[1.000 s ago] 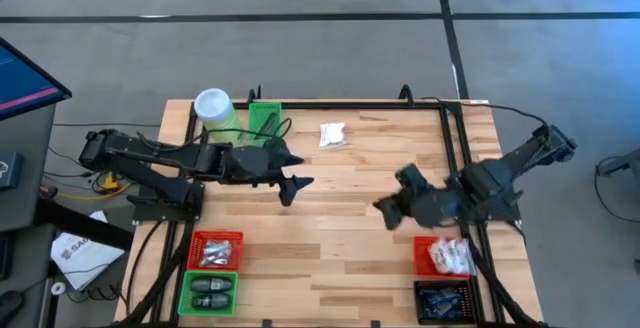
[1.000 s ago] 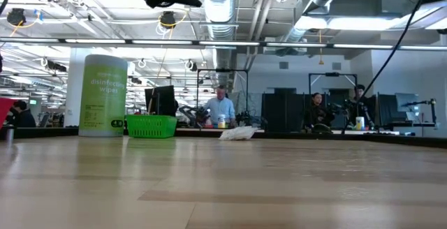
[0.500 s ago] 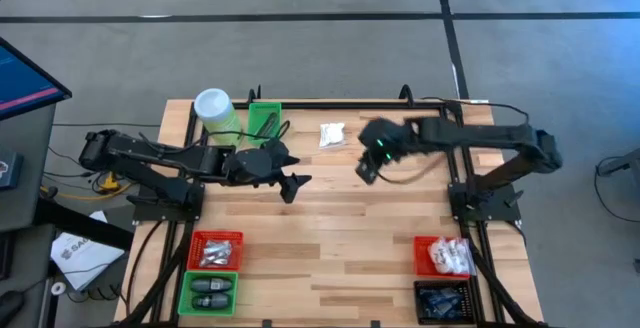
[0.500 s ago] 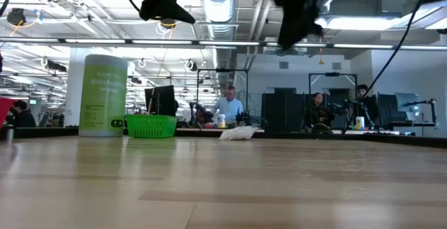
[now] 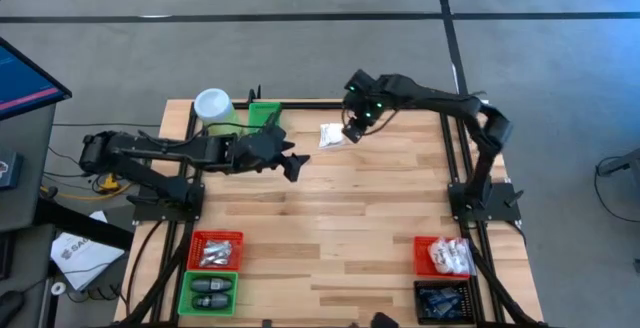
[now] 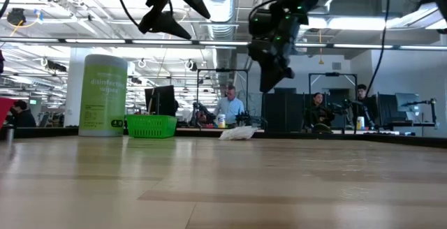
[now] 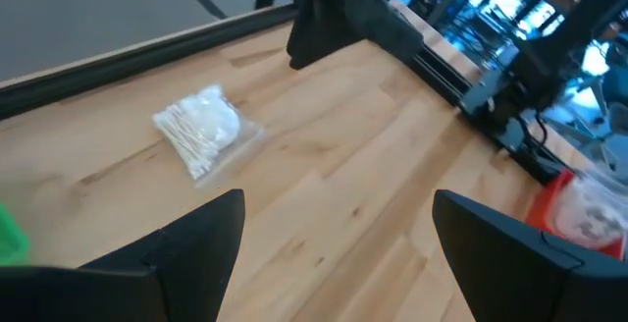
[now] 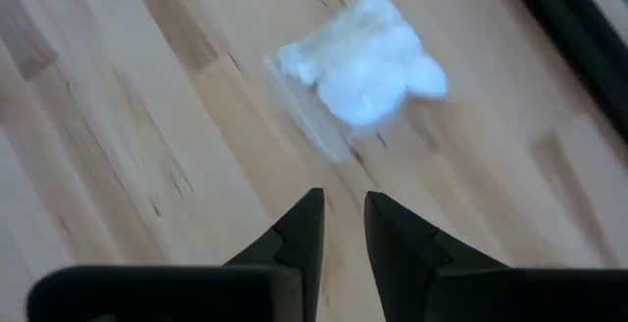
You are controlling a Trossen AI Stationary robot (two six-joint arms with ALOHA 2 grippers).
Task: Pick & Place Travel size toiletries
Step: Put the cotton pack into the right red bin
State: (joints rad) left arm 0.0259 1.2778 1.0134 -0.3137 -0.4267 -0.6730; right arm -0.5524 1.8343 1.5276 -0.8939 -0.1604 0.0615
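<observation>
The white sachet (image 5: 331, 135), a crinkly clear packet stuffed with what look like cotton swabs, lies flat on the pale butcher-block table (image 5: 340, 228) near its far edge, just beside the right gripper (image 5: 352, 133). In the right wrist view we see it (image 8: 358, 62) ahead of that gripper's (image 8: 341, 226) two dark, wedge-shaped fingertips, which stand nearly together with a thin slit between them, above the wood and holding nothing. The left gripper (image 5: 292, 167) hovers well apart from the sachet, nearer the table's left side, its broad matte-black fingers (image 7: 177, 248) spread wide and empty.

The only writing we can read is on the tall green canister (image 6: 105, 95): "disinfecting wipes" in pale letters; from above we see its round white lid. Next to it sits a green slotted plastic basket (image 6: 151, 126).

Along the near edge we see small plastic bins: a red bin (image 5: 215, 251) with silvery tubes, a green bin (image 5: 209, 293) with black oval pieces, another red bin (image 5: 446, 257) with white sachets, and a black bin (image 5: 441, 302) with dark blue-black packets.

People (image 6: 227, 108) show in the room behind the table
</observation>
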